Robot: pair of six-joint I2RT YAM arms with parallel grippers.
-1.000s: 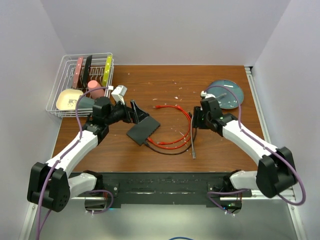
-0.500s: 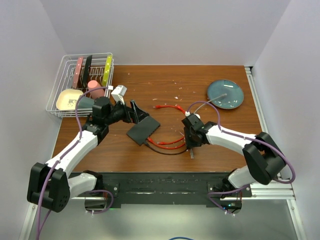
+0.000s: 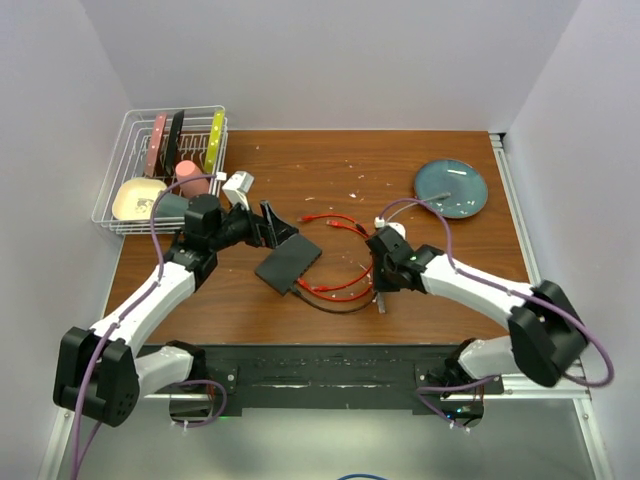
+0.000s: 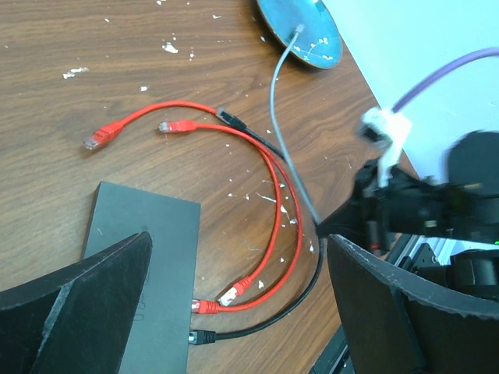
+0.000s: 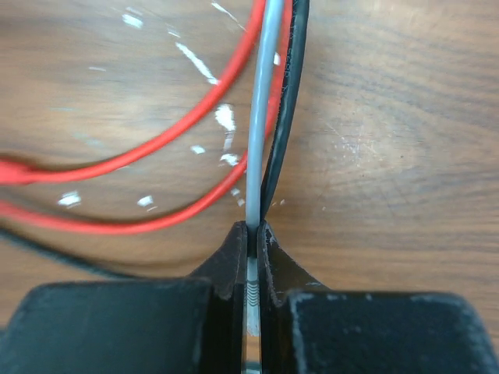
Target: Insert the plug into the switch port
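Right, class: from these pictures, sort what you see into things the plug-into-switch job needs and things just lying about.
Belongs to the job:
- black switch box
- grey cable, pinched by the right gripper
- left gripper, open beside the box

Just lying about:
- blue-grey plate
- wire dish rack
- red cables
- black cable
- white crumbs

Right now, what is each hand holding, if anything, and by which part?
The right hand is shut on the grey cable, close to its near end. The left hand is open and holds nothing.
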